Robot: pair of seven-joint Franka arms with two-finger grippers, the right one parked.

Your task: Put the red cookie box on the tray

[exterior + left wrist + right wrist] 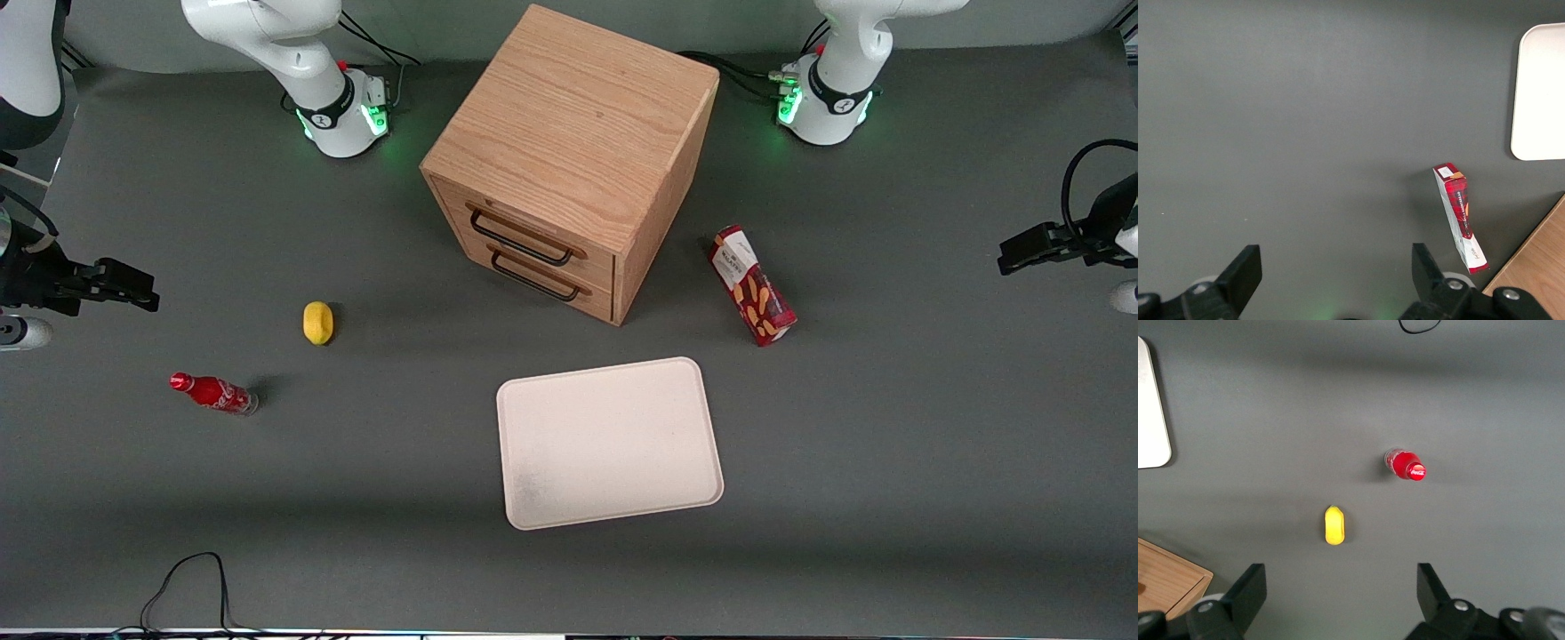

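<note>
Your left arm's black two-finger claw hangs high over bare grey desk at the working arm's end, spread wide with nothing between the fingers. In the front view you see that claw sitting at the edge of the picture, well apart from everything on the desk.

There's your long narrow dark-red cookie box with its white label panel and orange biscuit pictures. It lies flat on the desk, just beside the light oak two-drawer cabinet, on the working arm's side of it. From the wrist camera, the cookie box shows slantwise, one end close to the cabinet's wooden corner, untouched.

Your flat cream-white rectangular tray with rounded corners sits nearer the front camera than the cabinet, carrying nothing. The box is near the tray's corner but apart from it, with grey desk between them.

Toward the parked arm's end, a small yellow lemon-like object rests on the desk, and a small red cola bottle stands upright nearer the front camera.
</note>
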